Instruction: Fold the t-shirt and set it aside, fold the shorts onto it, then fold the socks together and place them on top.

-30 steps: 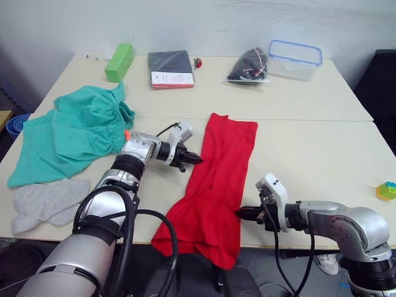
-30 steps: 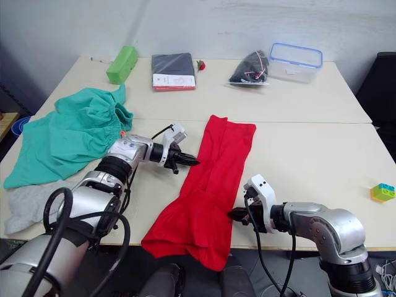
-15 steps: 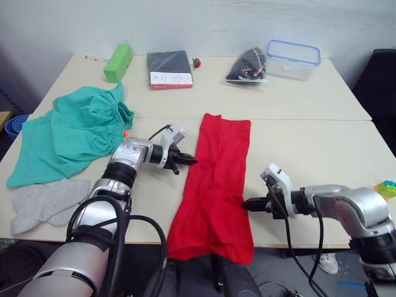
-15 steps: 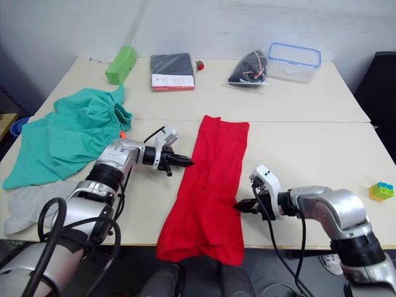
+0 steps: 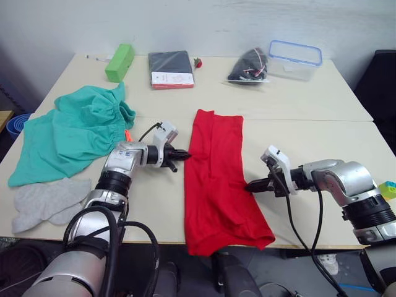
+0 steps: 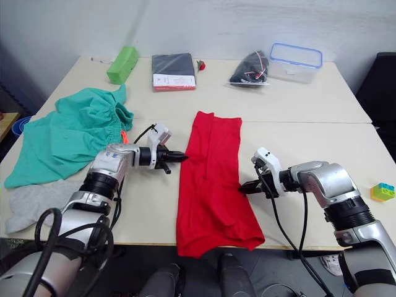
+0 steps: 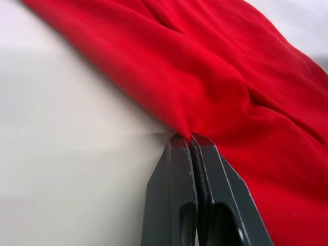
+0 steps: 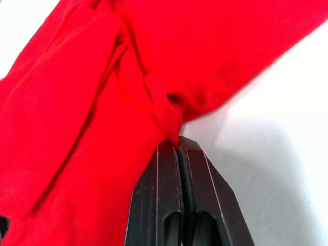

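We have the plain bright red cloth t-shirt (image 5: 218, 179) lying as a long band down the middle of the table (image 5: 322, 99), its near end drooping over the front edge. Our left gripper (image 5: 180, 155) has its two black fingers (image 7: 179, 200) pressed together on a pinch of the shirt's left edge. Our right gripper (image 5: 252, 185) does the same on the right edge, where the cloth bunches into a small knot at the fingers (image 8: 179, 200).

To fold well, we judge that we should keep both pinches firm, lift evenly so the band stays flat, and smooth that right-hand bunch before creasing. The overhanging end needs to come up onto the table first.

Left of the shirt, the teal-green gathered-waist cloth shorts (image 5: 68, 136) lie spread, with the pale grey soft socks (image 5: 46, 203) near the front left corner.

The table is pale beige, two tops butted together. Along the back we see a green block (image 5: 119, 62), a dark flat packet (image 5: 170, 68), a black bundle in clear wrap (image 5: 249, 65) and a clear blue-rimmed box (image 5: 294, 59). A small coloured toy (image 5: 388, 189) sits at the far right.
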